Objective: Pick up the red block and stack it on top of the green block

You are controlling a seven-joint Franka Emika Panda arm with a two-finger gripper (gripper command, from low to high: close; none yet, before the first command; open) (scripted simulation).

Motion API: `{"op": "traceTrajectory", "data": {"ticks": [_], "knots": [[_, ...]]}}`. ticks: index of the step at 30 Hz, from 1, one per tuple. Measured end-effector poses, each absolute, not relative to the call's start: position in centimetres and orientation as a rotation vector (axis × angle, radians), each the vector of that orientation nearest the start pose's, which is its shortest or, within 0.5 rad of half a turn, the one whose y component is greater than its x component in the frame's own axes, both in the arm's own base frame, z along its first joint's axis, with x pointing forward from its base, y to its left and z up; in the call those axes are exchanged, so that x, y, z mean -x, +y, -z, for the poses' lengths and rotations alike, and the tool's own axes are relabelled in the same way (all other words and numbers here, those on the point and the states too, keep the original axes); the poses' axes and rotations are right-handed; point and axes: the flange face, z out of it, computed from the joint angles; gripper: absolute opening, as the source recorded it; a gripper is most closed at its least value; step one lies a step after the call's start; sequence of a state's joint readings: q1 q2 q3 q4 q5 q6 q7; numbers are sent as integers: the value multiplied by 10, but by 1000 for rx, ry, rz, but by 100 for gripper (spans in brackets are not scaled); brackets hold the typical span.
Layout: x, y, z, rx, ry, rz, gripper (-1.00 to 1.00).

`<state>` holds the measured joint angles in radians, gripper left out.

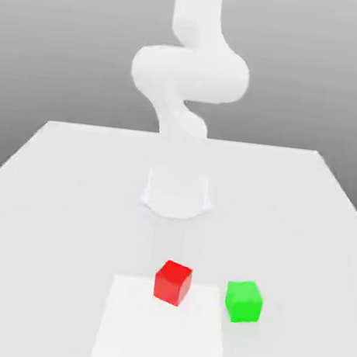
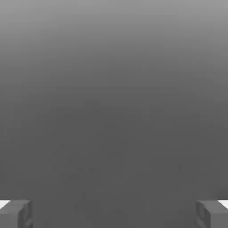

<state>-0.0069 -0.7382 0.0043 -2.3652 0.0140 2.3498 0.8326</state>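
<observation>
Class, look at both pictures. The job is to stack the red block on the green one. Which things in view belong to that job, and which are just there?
Belong to the job:
red block
green block
gripper, open, holding nothing

Just there:
table
pale square patch on the table under the red block

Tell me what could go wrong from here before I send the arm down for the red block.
1. The red block sits turned at an angle on the table; if the wide-open tool isn't lined up with its faces, it may pinch corners and twist it.
2. The green block lies close on the exterior view's right, apart from the red one; a descending finger could nudge it.
3. An off-centre release could let the red block tip off.
</observation>
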Motion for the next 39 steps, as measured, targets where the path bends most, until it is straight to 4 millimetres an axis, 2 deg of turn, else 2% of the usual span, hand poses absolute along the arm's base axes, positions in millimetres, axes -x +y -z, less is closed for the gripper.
{"op": "traceTrajectory", "data": {"ticks": [4,7,9,13,17,19,23,24,31,39], "knots": [[-408,1,-562,2495,1235,728,0],[-417,4,-487,2519,1338,584,0],[-416,5,-437,2534,1408,487,0],[-395,9,-335,2562,1563,284,0],[-352,11,-233,2582,1730,73,0],[-340,10,-195,2582,1776,19,0],[-335,11,-156,2584,1785,1,0],[-334,12,-148,2584,1786,0,-100],[-334,12,-146,2584,1786,2,-100],[-334,13,-205,2584,1787,2,-100]]}}
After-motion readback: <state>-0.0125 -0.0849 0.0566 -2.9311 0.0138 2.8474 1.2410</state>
